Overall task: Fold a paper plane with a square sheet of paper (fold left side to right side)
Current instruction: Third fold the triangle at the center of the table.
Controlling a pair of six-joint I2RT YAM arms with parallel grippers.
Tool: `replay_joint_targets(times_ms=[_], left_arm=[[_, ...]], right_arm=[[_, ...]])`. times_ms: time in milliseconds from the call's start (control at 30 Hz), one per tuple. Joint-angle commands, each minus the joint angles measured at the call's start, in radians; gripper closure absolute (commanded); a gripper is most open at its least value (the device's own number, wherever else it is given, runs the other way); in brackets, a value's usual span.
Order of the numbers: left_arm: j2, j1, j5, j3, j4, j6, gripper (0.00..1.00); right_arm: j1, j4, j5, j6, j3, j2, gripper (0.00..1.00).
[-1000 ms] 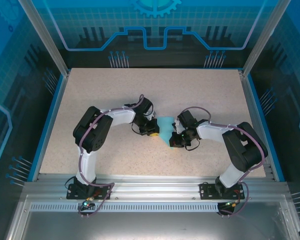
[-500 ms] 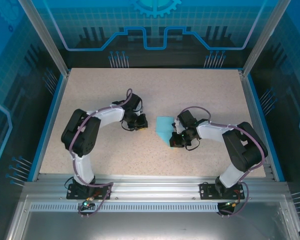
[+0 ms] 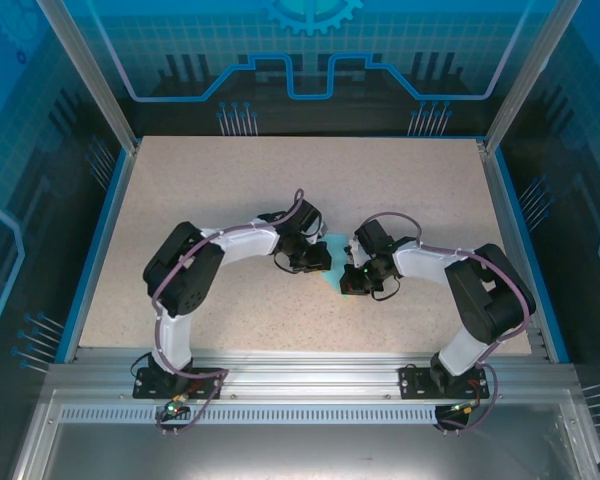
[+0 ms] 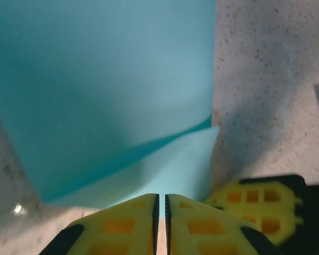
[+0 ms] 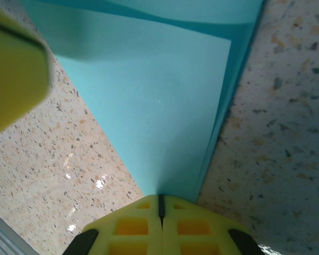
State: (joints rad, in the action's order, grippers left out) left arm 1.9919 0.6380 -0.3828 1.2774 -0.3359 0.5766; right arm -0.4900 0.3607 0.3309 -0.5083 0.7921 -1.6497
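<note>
The square sheet of paper (image 3: 335,262) is light blue and lies folded mid-table between my two grippers. In the left wrist view the paper (image 4: 106,79) has an upper layer standing slightly off the lower one. My left gripper (image 4: 160,197) is at its near edge, shut to a thin slit with nothing in it; from above the left gripper (image 3: 321,258) is at the sheet's left side. My right gripper (image 5: 160,199) is shut, its tips on the paper's (image 5: 159,106) pointed near corner. Whether it pinches that corner I cannot tell. From above the right gripper (image 3: 353,283) is at the sheet's lower tip.
The speckled beige table (image 3: 230,190) has a blue rim and metal frame posts at its sides. The right gripper's yellow finger (image 4: 260,207) shows just right of my left fingertips. A yellow finger of the left gripper (image 5: 13,74) hangs over the paper's far left.
The left arm swung left, away from the paper, then came back to its left edge. The right arm has not moved.
</note>
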Motion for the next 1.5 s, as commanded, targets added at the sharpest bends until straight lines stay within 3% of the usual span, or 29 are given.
replay_joint_targets(times_ms=[0, 133, 400, 933, 1467], left_arm=[[0.049, 0.003, 0.008, 0.060, -0.023, -0.015, 0.84], [0.100, 0.001, 0.077, 0.089, -0.091, -0.045, 0.84], [0.127, 0.003, 0.086, 0.037, -0.063, -0.025, 0.85], [0.143, 0.002, 0.113, 0.036, -0.071, -0.019, 0.86], [0.168, -0.011, 0.131, 0.050, -0.090, -0.027, 0.87]], right_arm=[[0.007, 0.108, -0.073, 0.002, -0.030, -0.029, 0.97], [0.007, 0.101, -0.054, -0.004, -0.031, 0.023, 0.97], [-0.014, 0.067, 0.002, -0.081, 0.001, 0.106, 0.96], [-0.059, 0.029, -0.032, -0.120, 0.110, -0.077, 0.96], [-0.001, 0.125, -0.053, -0.078, -0.108, 0.077, 0.96]])
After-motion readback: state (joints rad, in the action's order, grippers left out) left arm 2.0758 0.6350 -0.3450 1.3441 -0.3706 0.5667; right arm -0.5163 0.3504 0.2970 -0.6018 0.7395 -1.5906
